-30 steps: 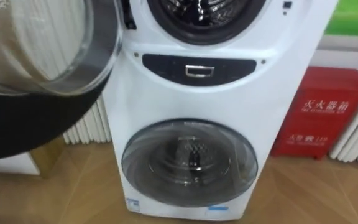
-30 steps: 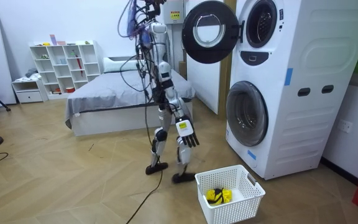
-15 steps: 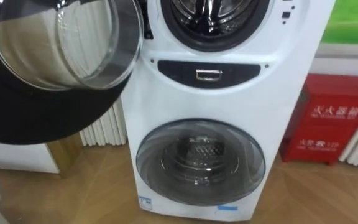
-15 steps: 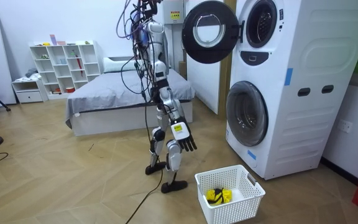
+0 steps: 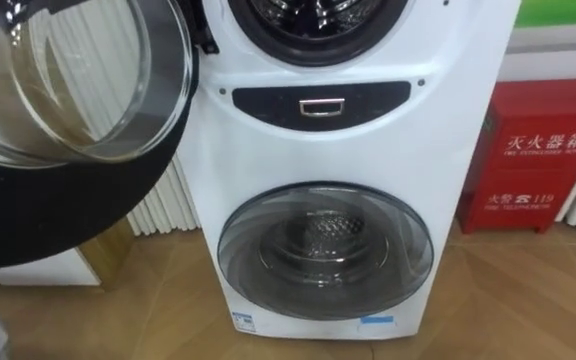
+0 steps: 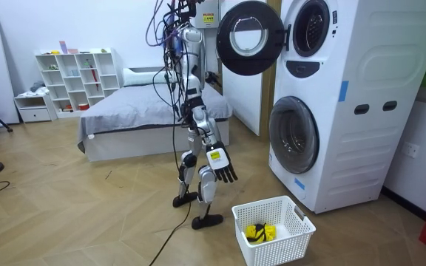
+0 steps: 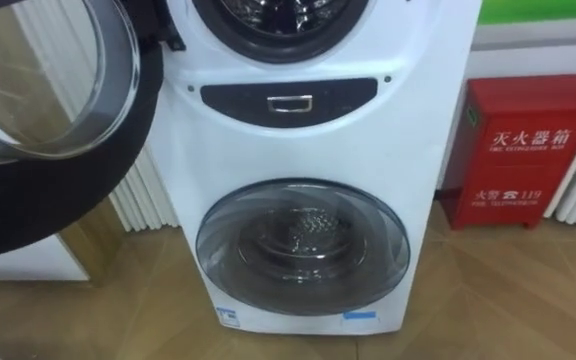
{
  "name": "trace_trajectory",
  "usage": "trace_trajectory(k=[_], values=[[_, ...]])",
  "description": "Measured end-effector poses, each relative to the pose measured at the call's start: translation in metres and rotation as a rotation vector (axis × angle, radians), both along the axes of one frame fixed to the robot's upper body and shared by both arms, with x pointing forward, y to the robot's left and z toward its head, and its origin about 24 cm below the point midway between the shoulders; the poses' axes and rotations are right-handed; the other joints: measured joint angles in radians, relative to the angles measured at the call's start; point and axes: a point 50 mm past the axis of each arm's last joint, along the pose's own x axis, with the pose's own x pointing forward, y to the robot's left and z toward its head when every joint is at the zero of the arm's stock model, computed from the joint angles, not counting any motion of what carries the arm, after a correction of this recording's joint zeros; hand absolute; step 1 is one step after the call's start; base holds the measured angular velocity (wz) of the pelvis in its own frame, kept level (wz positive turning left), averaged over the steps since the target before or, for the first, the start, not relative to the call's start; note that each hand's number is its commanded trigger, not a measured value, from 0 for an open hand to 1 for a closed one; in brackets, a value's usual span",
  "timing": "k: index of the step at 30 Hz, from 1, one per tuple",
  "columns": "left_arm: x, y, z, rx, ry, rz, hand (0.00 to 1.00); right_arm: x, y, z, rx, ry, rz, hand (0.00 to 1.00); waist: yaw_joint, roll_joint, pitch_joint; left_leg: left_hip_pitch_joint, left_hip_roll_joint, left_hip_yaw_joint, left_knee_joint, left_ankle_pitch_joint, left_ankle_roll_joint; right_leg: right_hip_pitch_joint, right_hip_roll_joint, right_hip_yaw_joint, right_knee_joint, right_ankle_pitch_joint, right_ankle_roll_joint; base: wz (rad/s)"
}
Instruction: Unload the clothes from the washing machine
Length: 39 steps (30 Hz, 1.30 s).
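Honestly, with the right hand (image 6: 222, 171) hanging loose and empty and a yellow cloth (image 6: 259, 233) in the basket (image 6: 283, 247), I'd step nearer the washing machine (image 5: 368, 140) and reach high past the open door (image 5: 68, 110) into the top drum (image 5: 318, 15), contents unclear.

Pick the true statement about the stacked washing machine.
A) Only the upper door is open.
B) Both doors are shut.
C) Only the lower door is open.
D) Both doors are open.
A: the upper door is swung out to the side of the washing machine, leaving the top drum opening uncovered, while the lower door sits closed in its front.
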Motion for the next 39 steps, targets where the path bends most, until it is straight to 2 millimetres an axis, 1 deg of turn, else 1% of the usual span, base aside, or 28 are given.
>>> trace_trajectory(k=[1,3,4,5,6,8,9,10,11,12,13,15,18,20,21,22,23,24,26,29,31,32,34,35,37,38,39], values=[[0.005,-0.002,0.005,0.003,-0.020,-0.016,0.00,0.000,0.000,0.000,-0.001,0.003,0.004,0.00,0.000,-0.002,-0.0011,0.000,0.000,0.000,0.000,0.000,0.000,0.000,0.000,0.001,0.000,0.000,0.000,0.00],[0.021,-0.007,0.020,0.007,-0.093,-0.066,0.00,-0.001,0.000,0.000,-0.003,0.013,0.015,0.00,-0.002,0.003,-0.0043,-0.001,-0.001,-0.001,0.000,0.000,0.000,0.000,0.000,0.003,-0.001,0.000,0.000,-0.03],[0.024,-0.008,0.024,0.005,-0.107,-0.076,0.00,-0.002,0.000,0.000,-0.002,0.017,0.017,0.00,-0.003,0.005,-0.0055,-0.001,-0.001,-0.001,0.000,0.000,0.000,-0.001,0.000,0.003,0.000,0.000,0.000,-0.04],[0.031,-0.007,0.032,0.010,-0.132,-0.091,0.00,-0.004,0.000,0.000,-0.001,0.031,0.030,0.00,-0.002,0.008,-0.0073,-0.002,0.000,0.001,0.000,0.000,0.000,-0.005,0.000,0.004,0.004,0.000,0.000,-0.07],[0.036,-0.003,0.043,0.028,-0.146,-0.098,0.00,-0.006,0.001,-0.001,0.005,0.044,0.028,0.00,0.001,0.008,-0.0095,-0.008,0.000,0.004,0.000,0.000,0.000,-0.017,0.001,0.006,0.013,0.000,0.000,-0.09],[0.037,0.007,0.058,0.070,-0.144,-0.099,0.00,-0.006,0.000,0.000,0.003,0.054,0.040,0.00,0.006,0.009,-0.0108,-0.015,0.000,0.012,0.001,0.001,-0.001,-0.038,0.001,0.008,0.024,0.000,0.000,-0.17],[0.038,0.012,0.065,0.080,-0.148,-0.091,0.00,-0.005,-0.001,0.001,-0.005,0.054,0.054,0.00,0.020,0.011,-0.0117,-0.017,0.000,0.015,0.001,0.001,-0.001,-0.049,0.003,0.016,0.029,0.001,-0.001,-0.20],[0.042,0.013,0.074,0.096,-0.163,-0.092,0.00,-0.011,-0.002,0.002,-0.014,0.069,0.054,0.00,0.027,0.009,-0.0134,-0.016,-0.001,0.012,0.001,0.001,-0.001,-0.049,0.004,0.020,0.030,0.001,-0.001,-0.12],[0.044,0.015,0.079,0.107,-0.170,-0.093,0.00,-0.014,-0.003,0.003,-0.019,0.075,0.047,0.00,0.029,0.009,-0.0139,-0.014,-0.001,0.010,0.001,0.001,-0.001,-0.045,0.004,0.020,0.029,0.001,-0.001,0.00],[0.046,0.019,0.089,0.131,-0.182,-0.091,0.00,-0.014,-0.006,0.004,-0.029,0.071,0.037,0.00,0.030,0.008,-0.0145,-0.010,-0.001,0.010,0.001,0.001,-0.001,-0.036,0.004,0.020,0.020,0.001,-0.001,0.00],[0.047,0.022,0.097,0.162,-0.184,-0.092,0.00,-0.013,-0.007,0.005,-0.037,0.061,0.035,0.00,0.027,0.008,-0.0144,-0.005,0.000,0.009,0.001,0.001,-0.001,-0.028,0.005,0.020,0.015,0.001,-0.001,0.00],[0.051,0.024,0.108,0.209,-0.177,-0.098,0.00,-0.010,-0.007,0.005,-0.036,0.053,0.032,0.00,0.024,0.009,-0.0140,0.001,0.000,0.009,-0.002,0.001,-0.001,-0.019,0.005,0.019,0.014,0.001,-0.001,0.00],[0.055,0.025,0.117,0.262,-0.154,-0.105,0.00,-0.007,-0.007,0.005,-0.021,0.050,0.035,0.00,0.020,0.011,-0.0133,0.003,-0.001,0.008,-0.003,0.001,-0.001,-0.016,0.005,0.018,0.015,0.001,-0.001,0.01],[0.059,0.023,0.123,0.276,-0.158,-0.112,0.00,-0.009,-0.006,0.004,-0.015,0.066,0.042,0.00,0.018,0.008,-0.0128,0.001,-0.001,0.002,-0.002,0.001,-0.001,-0.017,0.005,0.014,0.016,0.001,-0.001,0.07],[0.063,0.019,0.131,0.285,-0.181,-0.124,0.00,-0.010,-0.006,0.004,-0.013,0.072,0.042,0.00,0.017,0.003,-0.0104,-0.003,-0.001,-0.001,-0.001,0.001,-0.001,-0.019,0.004,0.012,0.016,0.001,-0.001,0.07],[0.065,0.019,0.135,0.288,-0.190,-0.127,0.00,-0.010,-0.006,0.004,-0.014,0.073,0.043,0.00,0.018,0.000,-0.0094,-0.006,-0.001,-0.003,0.000,0.001,-0.001,-0.021,0.003,0.010,0.016,0.001,-0.001,0.09],[0.068,0.018,0.142,0.304,-0.200,-0.135,0.00,-0.012,-0.006,0.004,-0.015,0.081,0.046,0.00,0.018,-0.007,-0.0047,-0.007,-0.001,-0.008,0.003,0.001,-0.001,-0.021,0.002,0.007,0.015,0.001,-0.001,0.10],[0.071,0.018,0.147,0.321,-0.206,-0.139,0.00,-0.012,-0.006,0.004,-0.015,0.082,0.046,0.00,0.017,-0.012,-0.0020,-0.009,-0.001,-0.013,0.006,0.001,-0.001,-0.021,0.001,0.004,0.014,0.001,-0.001,0.11],[0.075,0.015,0.153,0.337,-0.215,-0.153,0.00,-0.016,-0.006,0.004,-0.015,0.090,0.046,0.00,0.015,-0.013,-0.0023,-0.014,-0.001,-0.020,0.012,0.001,-0.001,-0.016,0.001,0.000,0.002,0.003,-0.001,0.13],[0.083,0.004,0.159,0.362,-0.224,-0.197,0.00,-0.017,-0.005,0.004,-0.012,0.098,0.046,0.00,0.021,-0.018,-0.0030,-0.017,0.000,-0.026,0.014,0.000,-0.001,-0.015,0.000,-0.007,-0.005,0.007,0.001,0.11],[0.088,-0.006,0.162,0.384,-0.230,-0.243,0.00,-0.016,-0.003,0.002,-0.001,0.104,0.052,0.00,0.016,-0.022,-0.0025,-0.025,-0.001,-0.044,0.020,0.000,-0.001,-0.011,-0.004,-0.023,-0.006,0.009,0.002,0.26],[0.092,-0.015,0.163,0.401,-0.233,-0.283,0.00,-0.016,-0.002,0.001,0.008,0.104,0.054,0.00,0.016,-0.024,-0.0015,-0.031,-0.002,-0.056,0.023,0.001,0.000,-0.009,-0.006,-0.033,-0.008,0.011,0.003,0.34],[0.098,-0.027,0.162,0.393,-0.243,-0.327,0.00,-0.012,-0.002,0.001,0.009,0.097,0.062,0.00,0.016,-0.023,-0.0008,-0.033,-0.002,-0.072,0.028,0.001,0.001,0.005,-0.010,-0.049,-0.020,0.014,0.003,0.29],[0.101,-0.038,0.160,0.372,-0.264,-0.360,0.00,-0.010,-0.001,0.000,0.013,0.096,0.075,0.00,0.016,-0.025,0.0005,-0.033,-0.003,-0.080,0.029,0.003,0.003,0.010,-0.013,-0.060,-0.020,0.014,0.003,0.27],[0.106,-0.062,0.153,0.312,-0.318,-0.427,0.00,0.003,0.002,-0.001,0.029,0.081,0.107,0.00,0.017,-0.026,0.0016,-0.031,-0.007,-0.097,0.031,0.005,0.005,0.022,-0.019,-0.075,-0.020,0.015,0.004,0.26],[0.108,-0.069,0.152,0.295,-0.336,-0.444,0.00,0.006,0.003,-0.002,0.033,0.079,0.114,0.00,0.017,-0.027,0.0020,-0.033,-0.009,-0.102,0.031,0.007,0.007,0.023,-0.021,-0.079,-0.020,0.015,0.005,0.25],[0.110,-0.083,0.150,0.266,-0.373,-0.482,0.00,0.011,0.004,-0.002,0.036,0.075,0.129,0.00,0.016,-0.035,0.0030,-0.039,-0.016,-0.114,0.030,0.013,0.009,0.023,-0.027,-0.083,-0.019,0.015,0.005,0.25]])
